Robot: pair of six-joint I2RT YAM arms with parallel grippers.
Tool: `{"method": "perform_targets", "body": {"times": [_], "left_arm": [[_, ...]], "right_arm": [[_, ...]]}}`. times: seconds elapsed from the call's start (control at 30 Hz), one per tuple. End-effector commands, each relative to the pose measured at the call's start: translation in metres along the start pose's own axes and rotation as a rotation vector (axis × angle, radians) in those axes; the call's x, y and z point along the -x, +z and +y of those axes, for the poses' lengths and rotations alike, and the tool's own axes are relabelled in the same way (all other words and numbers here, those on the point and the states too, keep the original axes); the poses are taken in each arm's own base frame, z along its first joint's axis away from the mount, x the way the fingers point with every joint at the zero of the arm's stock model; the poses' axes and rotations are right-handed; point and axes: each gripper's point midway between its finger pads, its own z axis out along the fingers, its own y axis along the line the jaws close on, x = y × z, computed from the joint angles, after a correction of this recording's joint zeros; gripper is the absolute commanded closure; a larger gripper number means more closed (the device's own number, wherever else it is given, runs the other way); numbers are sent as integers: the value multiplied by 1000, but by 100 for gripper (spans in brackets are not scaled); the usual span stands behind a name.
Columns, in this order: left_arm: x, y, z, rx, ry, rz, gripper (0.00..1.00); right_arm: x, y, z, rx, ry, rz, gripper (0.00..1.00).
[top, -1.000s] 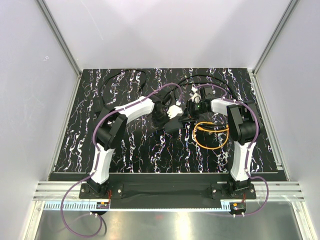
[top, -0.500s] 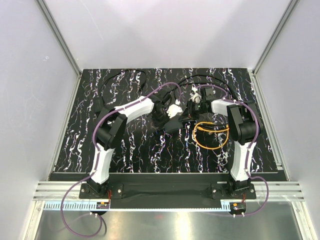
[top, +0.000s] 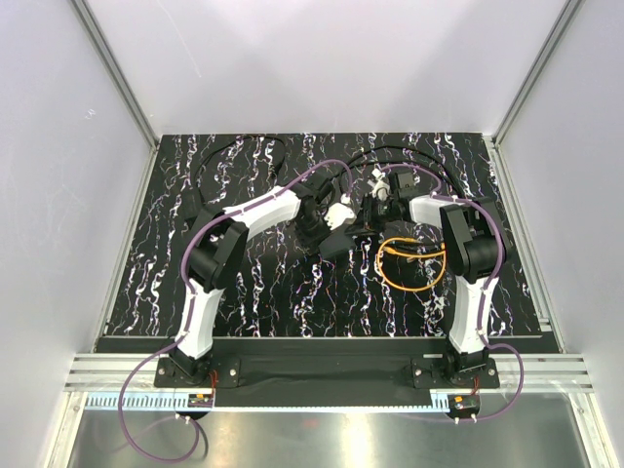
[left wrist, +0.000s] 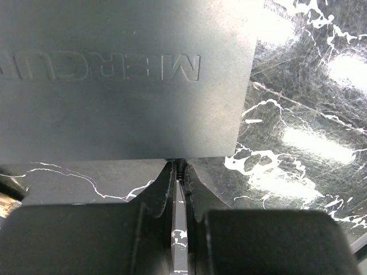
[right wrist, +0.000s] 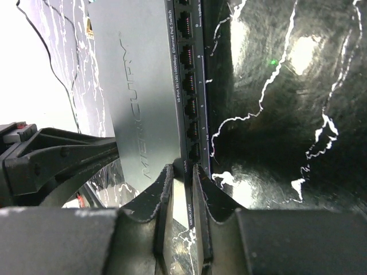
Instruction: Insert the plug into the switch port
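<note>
Black cables (top: 216, 148) behind switch (right wrist: 143, 86), orange coil (top: 378, 265) beside

Left white-and-black jointed arm (top: 255, 211): stands up from its near-left base, elbow bent, forearm reaching right toward mid-table. Left two-finger gripper (left wrist: 179, 169): fingers pressed almost together, only a hairline slit between them.

Right white-and-black jointed arm (top: 474, 244): upright from the near-right base, forearm folded leftward. Right two-finger gripper (right wrist: 182, 171): jaws pinch the narrow edge of a flat matte-black box (right wrist: 143, 86).

The two grippers stand near each other.
</note>
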Motion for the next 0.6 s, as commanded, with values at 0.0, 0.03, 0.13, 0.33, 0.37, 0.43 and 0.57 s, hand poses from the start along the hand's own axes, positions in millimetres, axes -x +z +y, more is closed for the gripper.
{"method": "perform_targets", "body": {"times": [0.0, 0.03, 0.13, 0.33, 0.37, 0.43, 0.57], "left_arm": [[98, -16, -11, -34, 137, -351, 94], [96, -18, -12, -33, 143, -347, 90], [78, -25, -18, -37, 137, -317, 74], [43, -57, -20, -41, 103, -315, 67], [34, -61, -20, -45, 93, -301, 66], [22, -65, -25, -63, 98, -289, 65], [2, -93, -25, -60, 58, -320, 59]], "right_arm": [[-48, 21, 46, 130, 16, 161, 79], [-49, 21, 45, 125, 17, 167, 79], [-52, 18, 43, 112, 16, 166, 79], [-54, 14, 41, 92, 11, 162, 78], [-54, 14, 41, 88, 12, 160, 77], [-58, 12, 41, 87, 19, 168, 77], [-68, 7, 45, 112, 46, 175, 75]]}}
